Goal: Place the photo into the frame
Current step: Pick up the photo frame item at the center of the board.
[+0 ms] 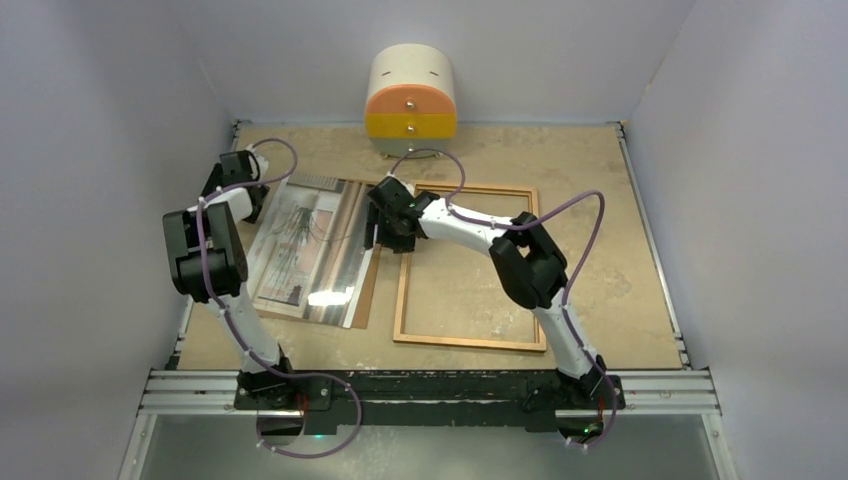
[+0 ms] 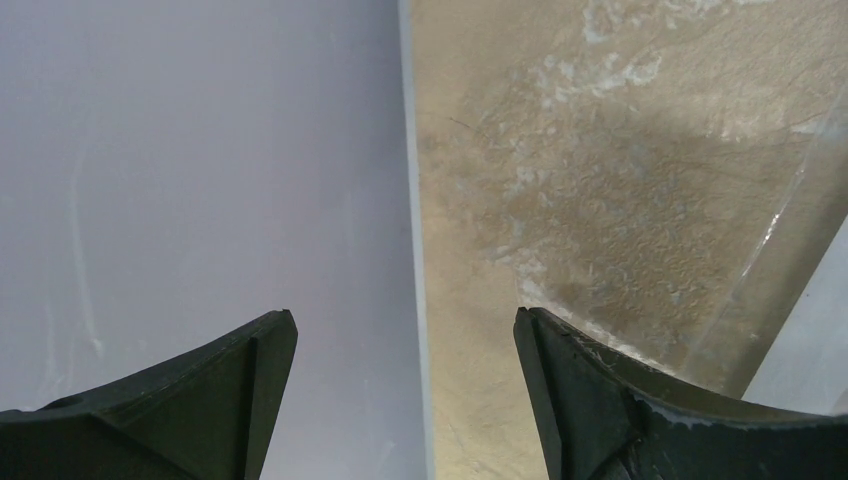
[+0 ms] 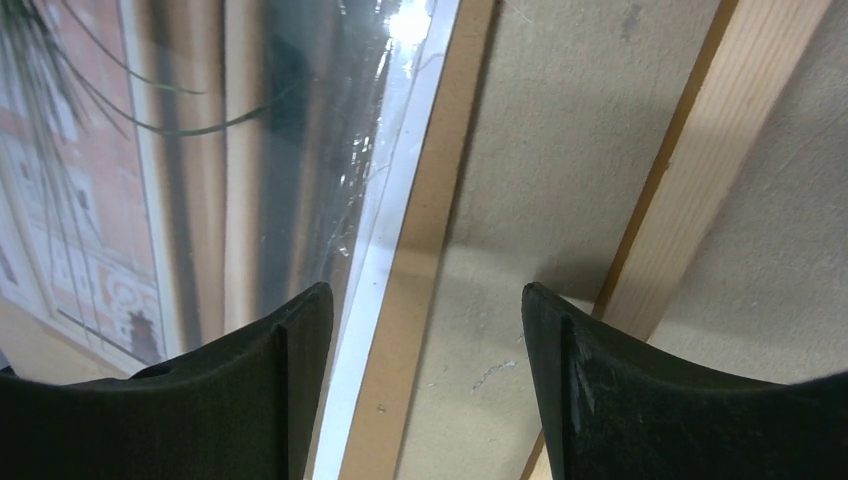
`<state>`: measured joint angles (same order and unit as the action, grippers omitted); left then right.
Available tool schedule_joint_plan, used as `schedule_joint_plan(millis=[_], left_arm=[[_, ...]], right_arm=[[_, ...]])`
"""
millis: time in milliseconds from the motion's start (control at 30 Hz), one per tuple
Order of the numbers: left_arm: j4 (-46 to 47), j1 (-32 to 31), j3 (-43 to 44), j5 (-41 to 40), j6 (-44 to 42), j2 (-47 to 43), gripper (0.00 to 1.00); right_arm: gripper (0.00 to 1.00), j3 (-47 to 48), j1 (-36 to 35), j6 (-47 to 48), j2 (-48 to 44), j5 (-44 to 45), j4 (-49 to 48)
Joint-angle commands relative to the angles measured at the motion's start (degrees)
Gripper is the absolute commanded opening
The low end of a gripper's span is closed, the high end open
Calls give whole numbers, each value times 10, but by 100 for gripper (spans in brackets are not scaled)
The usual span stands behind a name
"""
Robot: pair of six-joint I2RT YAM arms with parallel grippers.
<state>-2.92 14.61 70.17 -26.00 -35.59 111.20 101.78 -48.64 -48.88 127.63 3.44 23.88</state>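
Since the large glossy rectangular photo (image 1: 300, 245) of a window, grey curtains and a spiky plant lies picture side up on the plain brown backing board (image 1: 367, 288), on the left half of the beige table (image 1: 620, 250), you have nothing in hand yet. Your right gripper (image 3: 420, 300) hangs over the right long edge of the print, jaws apart and nothing between them. Under it you see the glossy print, a pale strip along its edge, a brown strip of the board, bare table, and then one bar of the thin light-tan wooden frame (image 1: 467, 343). It is probably placed there because this edge is the nearest one to the frame. Your left gripper (image 2: 405, 325) is also spread and empty, near the far left corner of the print, perhaps to steady or lift that side. The frame lies flat just beside the board, not touching it, and only table shows inside it, so the print is not in it. Such a thin flat sheet seems hard to pinch, and it may slide when you push its edge.
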Motion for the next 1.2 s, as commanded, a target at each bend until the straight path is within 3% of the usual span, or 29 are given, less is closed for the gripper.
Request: schedule_joint_plan(millis=[0, 467, 867, 1167], left_arm=[[-11, 0, -8, 4, 33, 8, 85], [-49, -40, -59, 55, 79, -35, 85], [-92, -56, -73, 155, 94, -77, 86], [-68, -57, -94, 141, 69, -77, 85]], right_arm=[[72, -16, 9, -27, 14, 0, -2], [72, -76, 77, -92, 14, -33, -61], [71, -20, 91, -101, 49, 0, -38], [69, -35, 101, -139, 52, 1, -49]])
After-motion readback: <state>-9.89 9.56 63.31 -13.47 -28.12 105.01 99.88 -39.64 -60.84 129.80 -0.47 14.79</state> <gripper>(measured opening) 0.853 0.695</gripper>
